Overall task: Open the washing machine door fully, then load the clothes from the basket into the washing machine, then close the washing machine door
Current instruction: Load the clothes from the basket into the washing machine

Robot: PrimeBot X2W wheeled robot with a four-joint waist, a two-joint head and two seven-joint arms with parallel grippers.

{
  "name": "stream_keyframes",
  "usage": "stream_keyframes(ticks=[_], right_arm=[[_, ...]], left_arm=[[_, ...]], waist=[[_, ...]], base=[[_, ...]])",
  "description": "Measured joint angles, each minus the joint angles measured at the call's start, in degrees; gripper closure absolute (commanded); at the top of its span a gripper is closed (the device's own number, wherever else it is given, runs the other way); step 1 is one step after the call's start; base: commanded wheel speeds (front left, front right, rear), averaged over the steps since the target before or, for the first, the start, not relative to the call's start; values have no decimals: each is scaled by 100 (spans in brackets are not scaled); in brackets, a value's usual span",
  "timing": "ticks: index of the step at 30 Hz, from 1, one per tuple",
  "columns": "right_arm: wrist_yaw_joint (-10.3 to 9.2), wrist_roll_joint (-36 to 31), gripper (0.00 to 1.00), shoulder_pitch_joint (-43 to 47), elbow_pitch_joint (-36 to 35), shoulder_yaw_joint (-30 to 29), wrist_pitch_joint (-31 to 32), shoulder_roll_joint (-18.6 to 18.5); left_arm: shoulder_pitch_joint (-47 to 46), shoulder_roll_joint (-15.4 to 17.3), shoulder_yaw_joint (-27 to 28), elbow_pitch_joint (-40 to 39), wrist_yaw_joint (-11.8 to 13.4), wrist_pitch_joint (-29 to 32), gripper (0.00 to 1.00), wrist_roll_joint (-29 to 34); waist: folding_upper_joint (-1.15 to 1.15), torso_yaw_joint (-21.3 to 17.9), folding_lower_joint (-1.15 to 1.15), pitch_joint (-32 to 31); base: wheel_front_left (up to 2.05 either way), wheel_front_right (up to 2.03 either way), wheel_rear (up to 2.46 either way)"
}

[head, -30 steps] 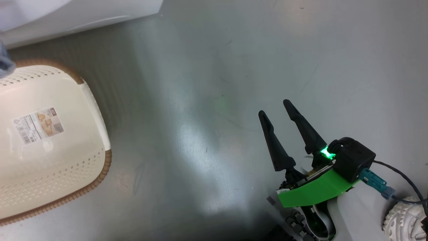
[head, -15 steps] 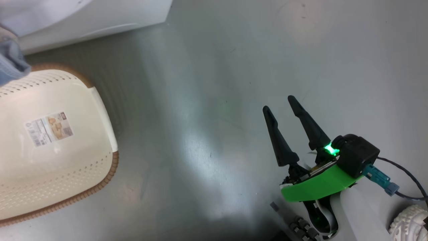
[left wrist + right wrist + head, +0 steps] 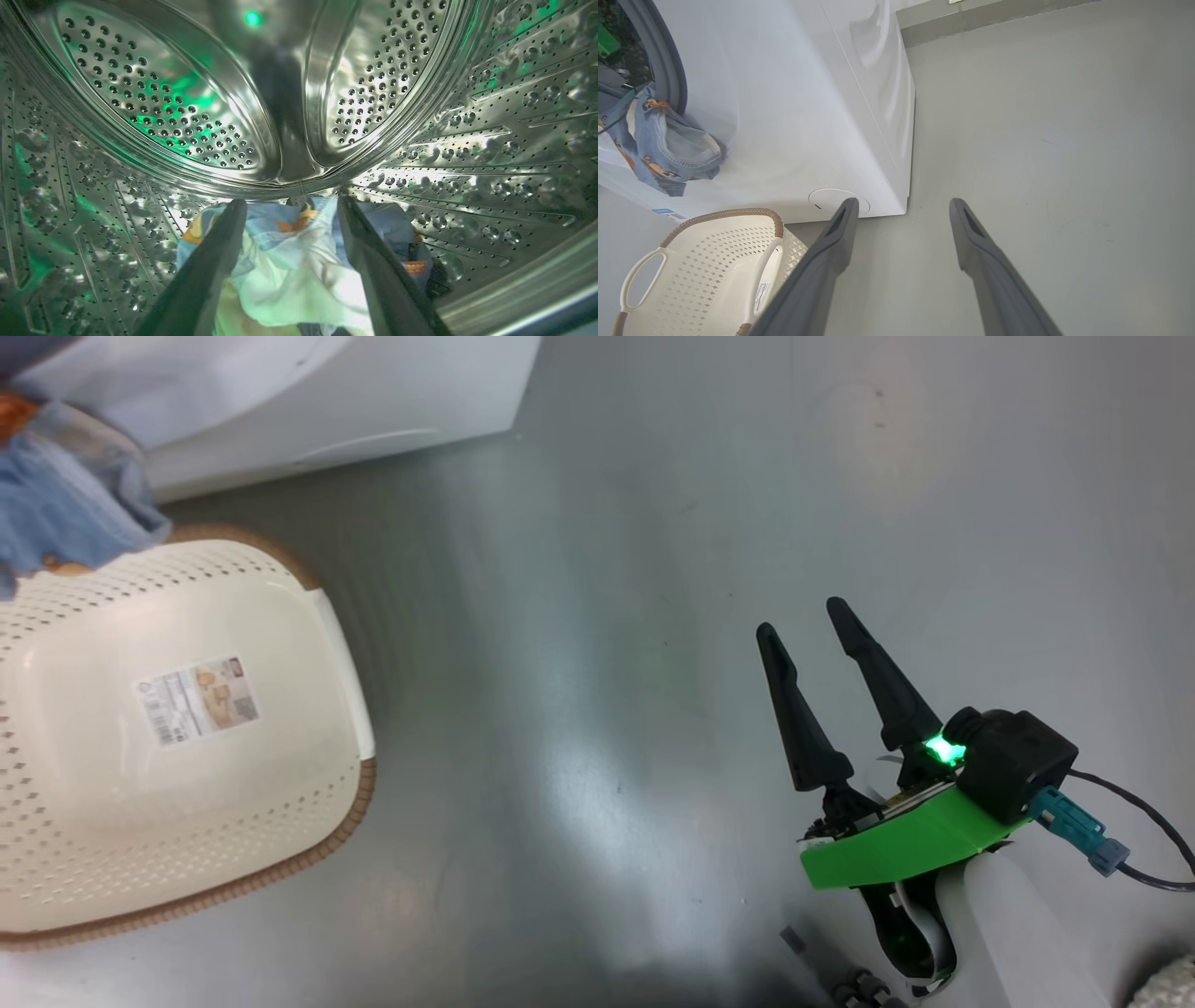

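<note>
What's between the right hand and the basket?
Only bare grey floor, seen in the head view, separates the right hand from the basket.

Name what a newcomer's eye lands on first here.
The gleaming perforated steel drum in the left wrist view, green-lit, with clothes lying at its bottom, framed by the open left end effector. Next, a blue printed garment hanging out over the washing machine's grey gasket in the right wrist view. Below it the basket sits on the floor, label bare.
</note>
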Motion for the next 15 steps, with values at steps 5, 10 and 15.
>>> stream_keyframes(ticks=[5,10,15], right_arm=[[0,-9,0,0,8,-76,0,-2],[0,-14,0,-1,34,-145,0,-4],[0,-15,0,-1,52,-179,0,-5]], left_arm=[[264,-44,-42,-185,0,-24,0,-165],[604,-91,-63,-412,0,-68,0,-257],[953,-118,-53,-676,0,-76,0,-354]], waist=[[0,115,0,-84],[0,227,0,-152],[0,305,0,-231]], base=[[0,0,0],[0,0,0],[0,0,0]])
